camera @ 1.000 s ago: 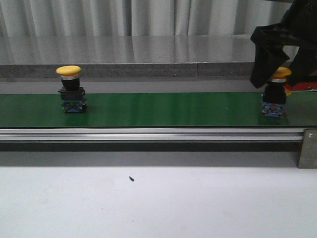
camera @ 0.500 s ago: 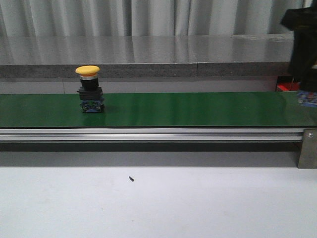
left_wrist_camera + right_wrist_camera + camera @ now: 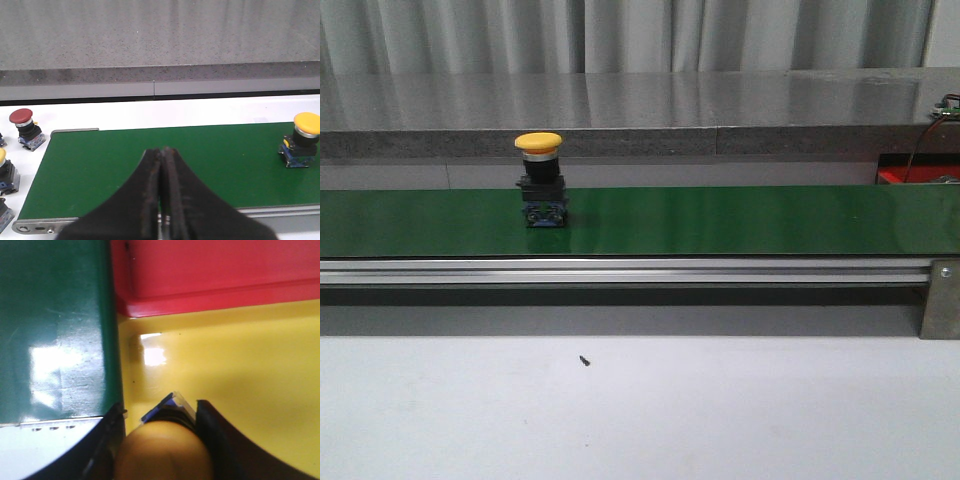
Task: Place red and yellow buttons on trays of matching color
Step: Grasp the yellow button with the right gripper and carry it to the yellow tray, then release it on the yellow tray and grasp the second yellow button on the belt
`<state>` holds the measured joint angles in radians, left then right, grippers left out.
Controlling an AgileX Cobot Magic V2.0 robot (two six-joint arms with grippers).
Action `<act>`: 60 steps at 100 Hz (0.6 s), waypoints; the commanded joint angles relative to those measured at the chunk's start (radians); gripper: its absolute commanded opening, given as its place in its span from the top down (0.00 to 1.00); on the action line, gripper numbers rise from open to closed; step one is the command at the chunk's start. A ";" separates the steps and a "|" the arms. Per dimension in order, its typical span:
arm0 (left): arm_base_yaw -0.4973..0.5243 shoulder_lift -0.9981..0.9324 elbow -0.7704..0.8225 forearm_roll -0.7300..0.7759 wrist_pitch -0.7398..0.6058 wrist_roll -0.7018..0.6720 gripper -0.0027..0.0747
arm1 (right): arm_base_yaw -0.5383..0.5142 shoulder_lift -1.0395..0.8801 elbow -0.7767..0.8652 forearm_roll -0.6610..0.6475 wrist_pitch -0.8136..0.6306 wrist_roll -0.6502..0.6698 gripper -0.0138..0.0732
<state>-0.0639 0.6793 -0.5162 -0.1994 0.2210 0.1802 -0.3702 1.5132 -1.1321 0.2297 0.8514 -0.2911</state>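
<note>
A yellow button [image 3: 539, 180] stands upright on the green belt [image 3: 720, 220]; the left wrist view shows the same yellow button [image 3: 305, 140] far off to one side of my left gripper [image 3: 162, 150], which is shut on nothing above the belt. My right gripper [image 3: 160, 412] is shut on another yellow button [image 3: 167, 452] and holds it over the yellow tray [image 3: 240, 365], close to the tray's corner by the belt end. The red tray [image 3: 215, 270] borders the yellow one. A red button [image 3: 24, 125] stands on the white surface beyond the belt end. Neither gripper shows in the front view.
More buttons, one yellow-capped [image 3: 4, 167], sit at the edge of the left wrist view beside the belt end. An aluminium rail [image 3: 620, 270] runs along the belt's front. A corner of the red tray [image 3: 910, 176] shows at the right behind the belt.
My right gripper, with its yellow button, has left the front view to the right. The other yellow button has travelled rightward along the belt.
</note>
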 commanded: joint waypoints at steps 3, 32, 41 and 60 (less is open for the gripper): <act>-0.008 -0.004 -0.027 -0.009 -0.079 -0.002 0.99 | -0.006 -0.001 0.017 0.026 -0.097 0.000 0.60; -0.008 -0.004 -0.027 -0.009 -0.079 -0.002 0.99 | -0.004 0.125 0.020 0.056 -0.164 -0.001 0.60; -0.008 -0.004 -0.027 -0.009 -0.079 -0.002 0.99 | -0.004 0.151 0.020 0.057 -0.174 -0.002 0.60; -0.008 -0.004 -0.027 -0.009 -0.079 -0.002 0.99 | -0.004 0.162 0.020 0.057 -0.178 -0.004 0.58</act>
<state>-0.0639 0.6793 -0.5162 -0.1994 0.2210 0.1802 -0.3709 1.7133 -1.0871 0.2702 0.7035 -0.2888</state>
